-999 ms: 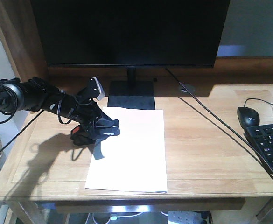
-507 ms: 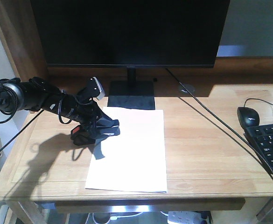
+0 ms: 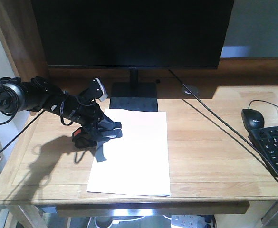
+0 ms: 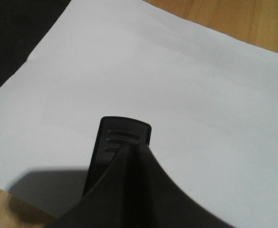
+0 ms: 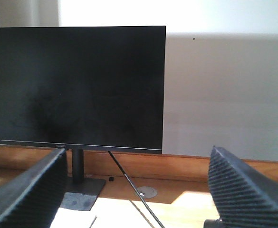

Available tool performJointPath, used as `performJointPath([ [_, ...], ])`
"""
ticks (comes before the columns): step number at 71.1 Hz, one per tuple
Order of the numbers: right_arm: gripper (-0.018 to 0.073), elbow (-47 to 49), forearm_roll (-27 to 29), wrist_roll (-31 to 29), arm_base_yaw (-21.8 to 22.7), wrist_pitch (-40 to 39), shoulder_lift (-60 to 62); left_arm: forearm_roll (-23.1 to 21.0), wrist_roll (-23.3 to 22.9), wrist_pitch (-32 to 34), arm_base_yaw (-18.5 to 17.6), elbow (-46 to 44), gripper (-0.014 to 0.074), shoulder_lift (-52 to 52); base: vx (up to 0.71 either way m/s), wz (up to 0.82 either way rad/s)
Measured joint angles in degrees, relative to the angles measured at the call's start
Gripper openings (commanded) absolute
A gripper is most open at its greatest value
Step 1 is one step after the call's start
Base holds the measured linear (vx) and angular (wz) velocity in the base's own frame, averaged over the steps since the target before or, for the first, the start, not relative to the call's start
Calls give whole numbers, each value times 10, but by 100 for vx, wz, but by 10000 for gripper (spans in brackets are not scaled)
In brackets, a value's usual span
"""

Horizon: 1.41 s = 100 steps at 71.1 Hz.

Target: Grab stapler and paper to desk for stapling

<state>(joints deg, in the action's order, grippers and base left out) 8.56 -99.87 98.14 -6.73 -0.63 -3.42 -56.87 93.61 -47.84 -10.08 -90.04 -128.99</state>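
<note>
The stapler (image 3: 97,135) sat under the closed left gripper (image 3: 100,133), at the upper left corner of the paper (image 3: 134,156), its orange-red end pointing toward the desk's left side. In the left wrist view the stapler's black ribbed tip (image 4: 122,142) jutted out over the white sheet, a dark shadow falling beneath it; whether it touched the paper could not be told. The paper lay flat on the desk (image 3: 210,147), just in front of the monitor stand (image 3: 134,96), lengthwise toward the front rim.

The left arm (image 3: 39,99) reached in from the left edge nearly level, wrist bent down toward the sheet, cables looped around it. The right gripper (image 5: 134,199) hung above the desk facing the monitor (image 5: 75,88), its two ribbed fingers (image 5: 27,190) spread wide apart with nothing between them.

A mouse (image 3: 254,118) and keyboard (image 3: 277,147) lay at the desk's right side, well apart from the paper.
</note>
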Motion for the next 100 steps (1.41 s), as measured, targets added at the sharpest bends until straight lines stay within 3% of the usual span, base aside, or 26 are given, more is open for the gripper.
performJointPath([
  [42,580,0,0,0,0,0,0,2,-4,2,0,0,-6,4,0,0],
  [61,580,0,0,0,0,0,0,59,-22,19,0,9,-6,47,0,0],
  [71,580,0,0,0,0,0,0,81,-73,38,0,12,-6,83,0,0],
  [81,580,0,0,0,0,0,0,132,-146,65,0,12,-6,136,0,0],
  [91,580,0,0,0,0,0,0,222,-233,72,1,12,-6,190,0,0],
  [100,580,0,0,0,0,0,0,333,-338,66,1,12,-6,237,0,0],
])
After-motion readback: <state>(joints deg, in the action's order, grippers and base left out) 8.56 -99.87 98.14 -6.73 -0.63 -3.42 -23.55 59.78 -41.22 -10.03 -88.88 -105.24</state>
